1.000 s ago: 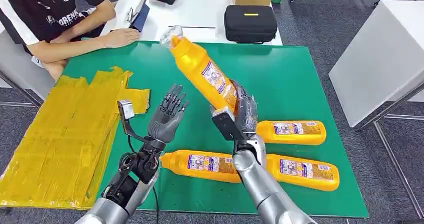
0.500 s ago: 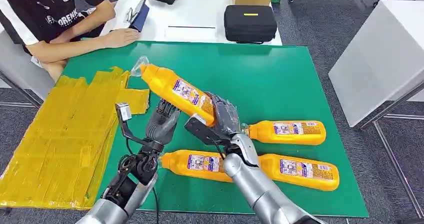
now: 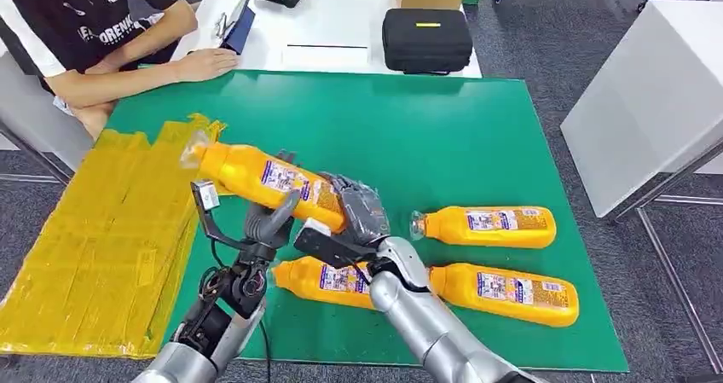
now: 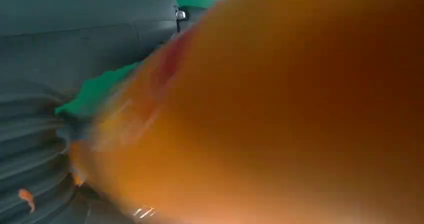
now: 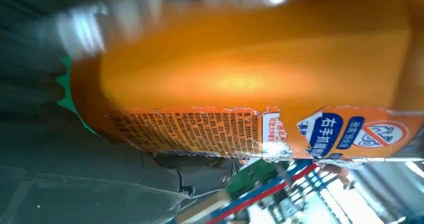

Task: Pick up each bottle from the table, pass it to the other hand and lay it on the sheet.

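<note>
Head view: the right hand [image 3: 358, 212] grasps the base end of an orange plastic bottle with a printed label and clear cap [image 3: 264, 178], held nearly level above the green table mat [image 3: 443, 136], its cap end over the edge of the crinkled yellow sheet [image 3: 94, 229]. The left hand [image 3: 268, 221] sits directly beneath the bottle's middle, fingers raised against its underside; they have not closed on it yet. Three more orange bottles lie on the mat: one [image 3: 486, 226] near the right hand, one [image 3: 507, 293] nearer the robot, and one [image 3: 328, 281] partly hidden behind the right forearm. In both wrist views the bottle is a close orange blur [image 4: 280, 109], its label [image 5: 200, 131] legible in part only in the right one. A seated person's forearm [image 3: 145, 72] rests at the far table edge.
</note>
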### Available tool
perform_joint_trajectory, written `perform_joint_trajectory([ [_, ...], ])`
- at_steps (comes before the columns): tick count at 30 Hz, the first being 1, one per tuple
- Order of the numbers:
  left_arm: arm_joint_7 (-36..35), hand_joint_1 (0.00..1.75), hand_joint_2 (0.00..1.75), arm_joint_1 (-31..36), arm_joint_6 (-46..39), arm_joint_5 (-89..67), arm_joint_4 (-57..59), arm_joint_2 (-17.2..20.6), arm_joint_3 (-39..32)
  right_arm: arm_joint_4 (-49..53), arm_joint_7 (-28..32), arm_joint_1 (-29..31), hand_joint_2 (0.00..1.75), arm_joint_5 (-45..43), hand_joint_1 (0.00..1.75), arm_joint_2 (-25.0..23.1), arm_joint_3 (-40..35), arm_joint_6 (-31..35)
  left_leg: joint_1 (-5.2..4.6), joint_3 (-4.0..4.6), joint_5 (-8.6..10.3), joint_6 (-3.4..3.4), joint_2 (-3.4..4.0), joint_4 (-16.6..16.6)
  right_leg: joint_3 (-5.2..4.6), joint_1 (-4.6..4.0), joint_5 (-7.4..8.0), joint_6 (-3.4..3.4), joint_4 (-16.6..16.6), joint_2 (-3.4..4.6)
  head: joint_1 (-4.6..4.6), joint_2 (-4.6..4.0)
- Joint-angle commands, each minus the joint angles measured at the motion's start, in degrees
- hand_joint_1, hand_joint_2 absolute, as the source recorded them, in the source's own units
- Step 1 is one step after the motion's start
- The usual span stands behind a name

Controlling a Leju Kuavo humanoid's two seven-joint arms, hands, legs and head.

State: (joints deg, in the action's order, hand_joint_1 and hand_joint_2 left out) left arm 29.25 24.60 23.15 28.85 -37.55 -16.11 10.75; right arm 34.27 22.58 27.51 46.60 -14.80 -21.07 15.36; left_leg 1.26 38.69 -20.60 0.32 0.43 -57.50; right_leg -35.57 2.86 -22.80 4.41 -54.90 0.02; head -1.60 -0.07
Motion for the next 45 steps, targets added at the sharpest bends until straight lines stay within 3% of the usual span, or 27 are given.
perform_joint_trajectory([
  [1, 0.0, 0.00, 1.75, 3.9, 0.0, -0.1, 5.2, 1.0, 0.5, 2.4, 1.1, -1.8, 1.75, -0.2, 1.75, 0.2, -5.2, -3.7, 0.03, -0.52, -0.28, 0.03, -0.05, -0.1, 0.52, -0.09, -0.26, -0.45, -0.1, -0.04, 0.00, 0.00],
  [7, 0.1, 0.00, 1.75, 4.0, -0.2, -0.1, 5.3, 0.9, 0.4, 2.8, 1.3, -1.8, 1.75, -0.3, 1.73, 0.5, -5.5, -4.3, 0.05, -0.41, -0.22, 0.02, -0.06, -0.1, 0.42, -0.10, -0.20, -0.40, 0.0, -0.05, 0.00, 0.00],
  [15, 2.5, 0.00, 1.75, 3.4, -4.4, 0.9, 4.4, 1.2, -2.3, 8.0, 0.5, -4.6, 1.75, -0.7, 1.75, 2.4, -11.5, -7.4, 0.06, -0.42, -0.23, 0.01, -0.07, 0.0, 0.44, -0.11, -0.21, -0.37, 0.0, -0.06, -0.02, 0.00],
  [16, 3.0, 0.58, 1.75, 3.0, -5.9, 1.1, 3.6, 1.1, -3.2, 7.9, 0.1, -4.5, 1.75, -1.3, 1.75, 2.6, -11.9, -7.1, 0.05, -0.33, -0.18, 0.01, -0.06, 0.0, 0.35, -0.10, -0.16, -0.32, 0.0, -0.06, 0.00, 0.00],
  [17, 3.5, 1.75, 1.75, 2.8, -6.4, 1.2, 2.9, 1.0, -3.7, 7.8, -0.2, -4.4, 1.75, -1.5, 1.75, 2.7, -12.1, -6.8, 0.06, -0.19, -0.11, 0.01, -0.03, 0.0, 0.21, -0.09, -0.08, -0.23, 0.0, -0.03, 0.00, 0.00],
  [27, 5.2, 1.75, 1.75, 0.9, -11.3, 1.2, -2.4, 1.1, -5.9, 6.1, -1.1, -3.2, 1.75, -3.5, 1.75, 3.0, -10.8, -4.7, 0.07, -0.45, -0.26, 0.01, -0.05, -0.1, 0.45, -0.13, -0.23, -0.45, -0.1, -0.04, 0.02, 0.00],
  [40, 8.3, 1.75, 1.75, 0.7, -21.0, -4.5, -5.5, 1.6, -6.1, 10.9, -0.9, -4.3, 1.75, -8.6, 1.75, 3.2, -6.4, -1.8, 0.06, -0.24, -0.13, 0.00, -0.08, 0.0, 0.27, -0.10, -0.13, -0.31, 0.0, -0.08, 0.00, 0.00],
  [45, 8.3, 1.75, 1.75, 0.8, -21.0, -4.4, -5.5, 1.6, -6.3, 11.6, -0.9, -4.4, 1.75, -8.7, 1.75, 3.4, -6.5, -2.0, 0.04, -0.17, -0.08, 0.00, -0.02, 0.0, 0.19, -0.07, -0.06, -0.23, 0.0, -0.02, 0.00, 0.00],
])
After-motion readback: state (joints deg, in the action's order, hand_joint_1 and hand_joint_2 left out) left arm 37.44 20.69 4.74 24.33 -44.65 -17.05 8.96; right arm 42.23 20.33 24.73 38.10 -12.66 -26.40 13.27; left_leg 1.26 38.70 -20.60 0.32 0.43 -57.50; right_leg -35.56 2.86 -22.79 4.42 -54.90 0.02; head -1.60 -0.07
